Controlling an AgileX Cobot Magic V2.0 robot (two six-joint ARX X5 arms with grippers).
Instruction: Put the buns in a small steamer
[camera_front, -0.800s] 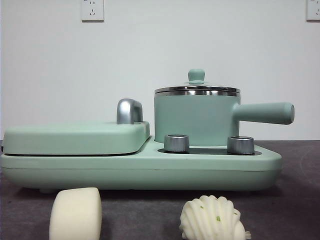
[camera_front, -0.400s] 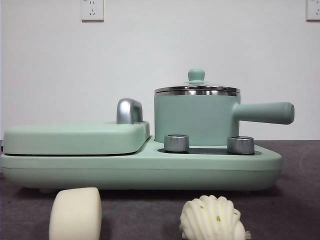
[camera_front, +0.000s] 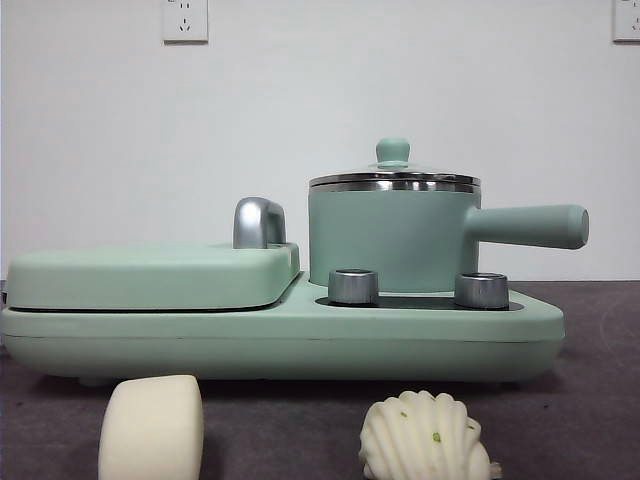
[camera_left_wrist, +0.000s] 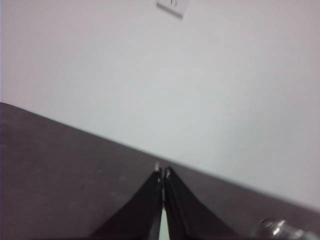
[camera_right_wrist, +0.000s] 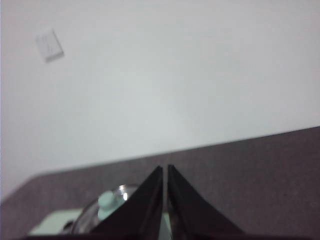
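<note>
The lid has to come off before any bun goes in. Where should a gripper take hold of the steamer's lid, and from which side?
Grip the green knob at the centre of the glass lid, coming straight down from above. It is the only raised part; the lid sits flat in the small steamer's steel rim. Both the left gripper and right gripper are shut, so open first.

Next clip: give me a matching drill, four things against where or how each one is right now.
Things:
1. smooth bun
2. ridged bun
3. steamer
4. left gripper

States:
A. lid on, standing on the green cooker base
B. on the table in front of the flat lidded plate
C. shut, holding nothing
D. on the table in front of the knobs

Pairs: 1-B, 2-D, 3-A, 4-C
</note>
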